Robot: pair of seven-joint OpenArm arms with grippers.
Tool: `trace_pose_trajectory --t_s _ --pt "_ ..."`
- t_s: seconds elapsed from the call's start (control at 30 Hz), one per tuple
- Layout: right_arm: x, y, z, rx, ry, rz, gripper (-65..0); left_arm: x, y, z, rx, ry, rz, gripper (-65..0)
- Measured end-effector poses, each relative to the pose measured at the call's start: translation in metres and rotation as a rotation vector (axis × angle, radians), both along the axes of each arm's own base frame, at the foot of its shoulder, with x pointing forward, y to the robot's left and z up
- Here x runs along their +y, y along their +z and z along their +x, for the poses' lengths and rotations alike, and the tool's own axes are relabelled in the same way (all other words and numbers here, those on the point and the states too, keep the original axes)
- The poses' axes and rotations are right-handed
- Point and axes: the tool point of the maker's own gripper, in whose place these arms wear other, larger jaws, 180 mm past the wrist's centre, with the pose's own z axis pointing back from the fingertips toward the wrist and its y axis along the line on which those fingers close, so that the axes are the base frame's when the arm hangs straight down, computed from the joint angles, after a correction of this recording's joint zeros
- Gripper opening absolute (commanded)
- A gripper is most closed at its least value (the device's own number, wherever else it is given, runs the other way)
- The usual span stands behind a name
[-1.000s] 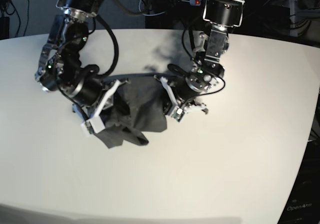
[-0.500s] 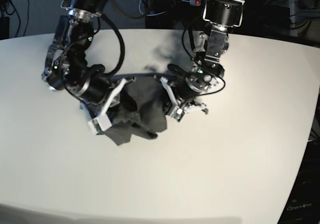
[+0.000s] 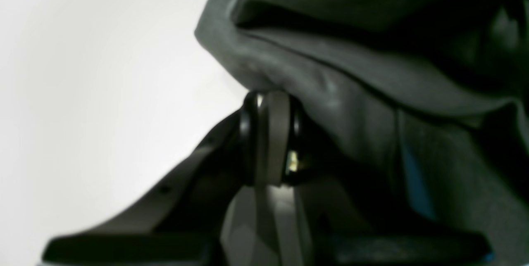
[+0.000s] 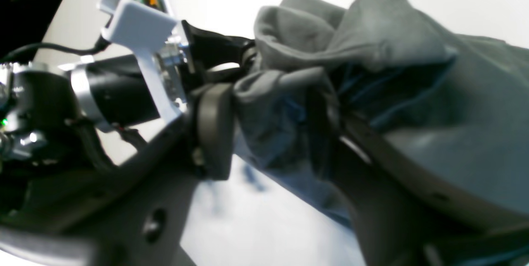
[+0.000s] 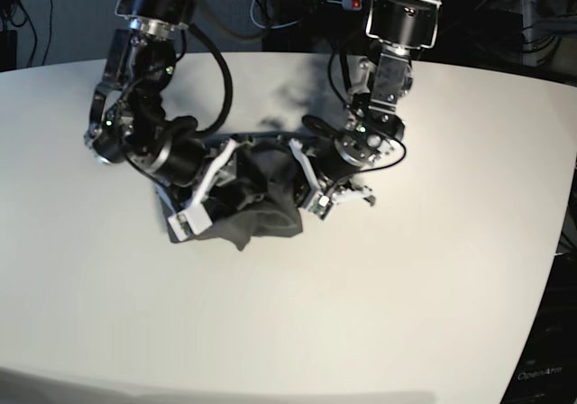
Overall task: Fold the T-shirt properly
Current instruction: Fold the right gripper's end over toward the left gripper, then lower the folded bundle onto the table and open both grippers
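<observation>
Nearest the base camera lies a broad stretch of bare white surface (image 5: 361, 314). Beyond it, toward the middle, the T-shirt (image 5: 257, 201) sits bunched in a dark grey heap on that surface, crumpled and overlapping itself, with its lower edge hanging in a loose curve toward the camera. The right gripper (image 4: 268, 129) is at the heap's left side in the base view; its wrist view shows the two fingers standing well apart with folds of grey cloth lying between and against them, so the jaws are wide and not clamped. The left gripper (image 3: 270, 134) is at the heap's right side, its fingers pressed together on an edge of the fabric that drapes up and over them. Farther back, both black arms rise toward their mounts at the surface's far edge.
</observation>
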Motion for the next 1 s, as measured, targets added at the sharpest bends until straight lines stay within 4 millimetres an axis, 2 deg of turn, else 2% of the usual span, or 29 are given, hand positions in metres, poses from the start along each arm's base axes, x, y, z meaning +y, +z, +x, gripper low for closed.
trace_pose_trajectory --t_s 0.1,0.27,0.37,0.5,0.6,0.67,0.73,0.87,0.93,0.97,1.0 --pt "0.005 0.010 0.001 -0.023 0.010 0.064 -28.9 0.000 0.000 0.000 0.000 0.000 0.000 -60.2" --pt "-0.007 0.011 -0.003 -0.001 0.043 0.060 -15.7 0.007 -0.001 0.000 -0.003 -0.003 0.002 -60.2" --pt "-0.011 0.022 -0.004 -0.011 0.028 0.141 -11.0 0.008 -0.001 0.000 -0.002 -0.004 0.003 -60.2" --pt "-0.043 0.027 -0.002 -0.035 -0.033 0.084 -11.2 0.016 -0.001 0.001 -0.001 0.009 -0.002 -60.2" --pt "-0.080 0.027 0.002 -0.064 -0.079 -0.009 -12.0 0.044 0.000 0.004 -0.004 0.088 -0.019 -60.2" --pt "-0.095 0.019 0.001 -0.072 -0.110 -0.073 -17.6 0.063 0.002 0.007 -0.013 0.122 0.012 -60.2" --pt "-0.095 0.008 -0.003 -0.068 -0.108 -0.127 -26.1 0.076 0.002 0.007 -0.012 0.131 0.054 -60.2" --pt "-0.081 -0.001 0.002 -0.108 -0.055 -0.214 -48.6 0.096 0.005 0.002 -0.026 0.143 0.100 -60.2" --pt "-0.076 -0.015 0.001 -0.086 -0.029 -0.261 -59.9 0.100 0.006 0.003 -0.026 0.152 0.113 -60.2" --pt "-0.074 -0.025 -0.002 -0.062 -0.023 -0.279 -64.1 0.104 0.006 0.003 -0.025 0.161 0.116 -60.2" --pt "-0.070 -0.033 -0.004 -0.038 -0.015 -0.292 -65.0 0.107 0.006 0.004 -0.024 0.171 0.114 -60.2"
